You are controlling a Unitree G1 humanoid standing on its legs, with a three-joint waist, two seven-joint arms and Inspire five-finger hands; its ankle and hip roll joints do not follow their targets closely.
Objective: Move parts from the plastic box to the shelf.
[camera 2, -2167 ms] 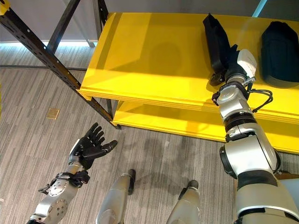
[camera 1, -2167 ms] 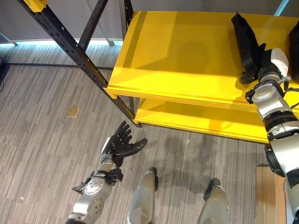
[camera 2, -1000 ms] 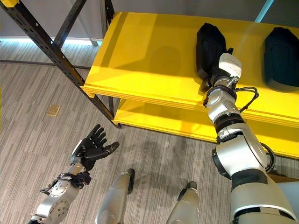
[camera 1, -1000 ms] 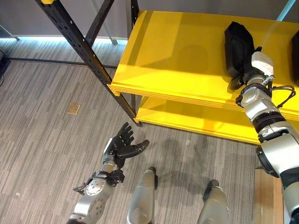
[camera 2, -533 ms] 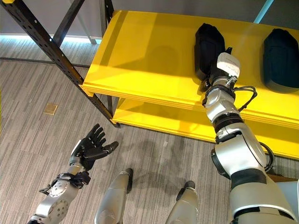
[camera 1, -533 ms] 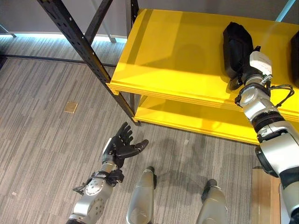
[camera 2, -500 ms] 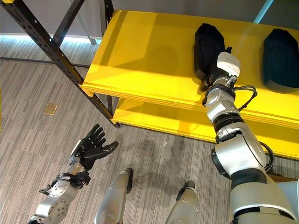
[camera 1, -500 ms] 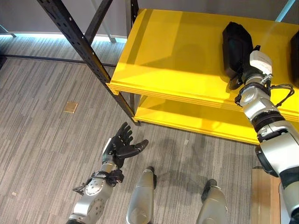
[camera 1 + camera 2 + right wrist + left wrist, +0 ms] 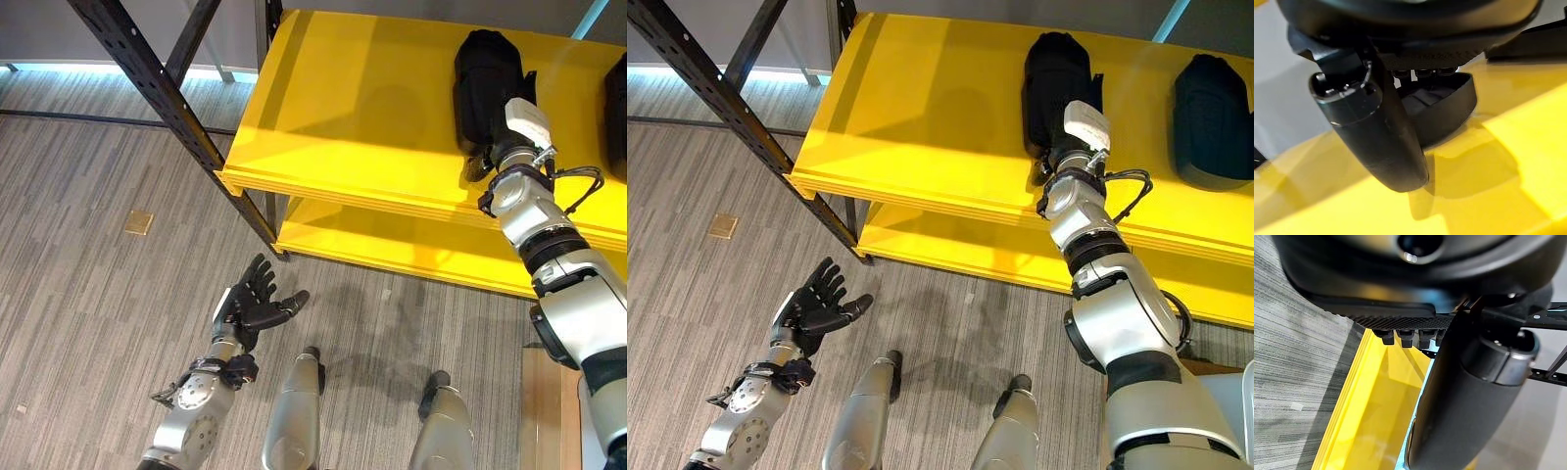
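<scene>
Right hand apparently touching black part on shelf.

Bright overhead light, soft shadows, blurred close-ups

The shelf stands ahead of me, its upper board above a lower board. One part lies on the upper board; a second part lies to its right, well apart. My right hand is at the first part's near end. My left hand hangs over the floor, before the shelf.
</scene>
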